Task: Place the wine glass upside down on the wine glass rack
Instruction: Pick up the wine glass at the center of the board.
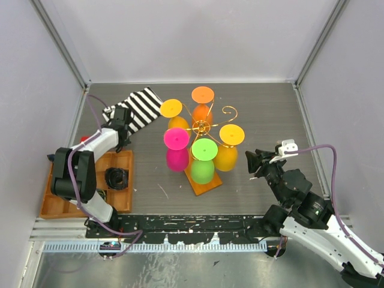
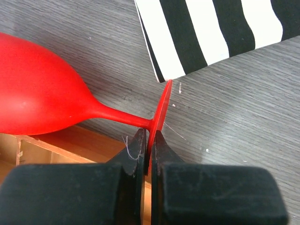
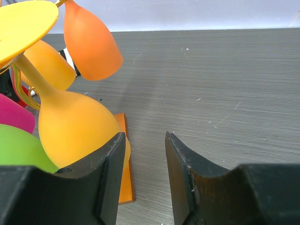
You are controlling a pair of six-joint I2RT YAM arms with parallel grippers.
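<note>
A red wine glass (image 2: 37, 93) lies on its side on the table, bowl to the left in the left wrist view. My left gripper (image 2: 150, 136) is shut on the rim of its thin round foot (image 2: 163, 105), next to a striped cloth. In the top view this gripper (image 1: 122, 123) is at the far left. The wine glass rack (image 1: 201, 126), gold wire on an orange-brown base (image 1: 207, 185), stands mid-table with several coloured glasses hanging upside down. One curled arm (image 1: 229, 111) holds nothing. My right gripper (image 1: 252, 161) (image 3: 145, 140) stands open and empty, right of the rack.
A black-and-white striped cloth (image 1: 138, 108) (image 2: 211, 33) lies at the back left. A compartmented wooden tray (image 1: 60, 204) sits at the near left with a black object (image 1: 117, 177) in it. A yellow-orange glass (image 3: 75, 126) hangs close to my right gripper's left finger.
</note>
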